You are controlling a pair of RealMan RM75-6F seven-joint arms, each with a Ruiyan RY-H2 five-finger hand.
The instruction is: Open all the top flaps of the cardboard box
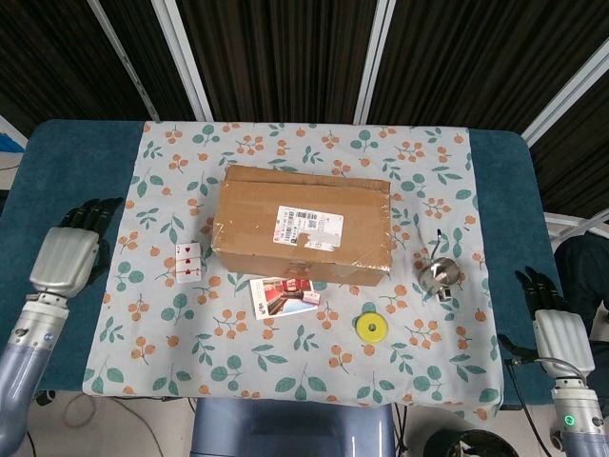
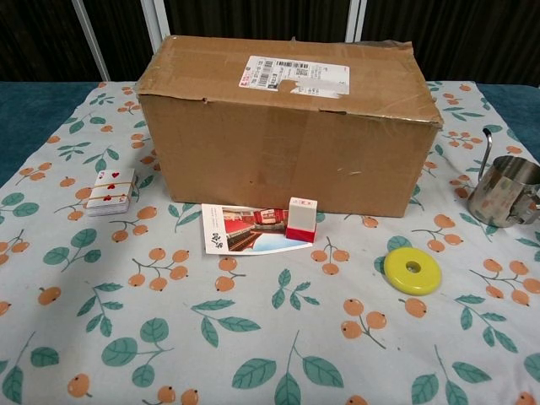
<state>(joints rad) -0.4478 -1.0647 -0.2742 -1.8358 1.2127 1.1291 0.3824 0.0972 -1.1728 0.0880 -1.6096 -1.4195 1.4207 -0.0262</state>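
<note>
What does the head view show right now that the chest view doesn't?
Only the head view shows the left robot hand and right robot hand, both holding nothing and clear of the box. Only the chest view shows the cardboard box front wall. Both show its closed top flaps, playing cards, yellow disc and metal pitcher.

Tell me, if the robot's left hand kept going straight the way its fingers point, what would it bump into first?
Probably nothing. The left hand points toward the table's far edge, over the bare blue cover. The cardboard box sits off to its side, though height is unclear.
</note>
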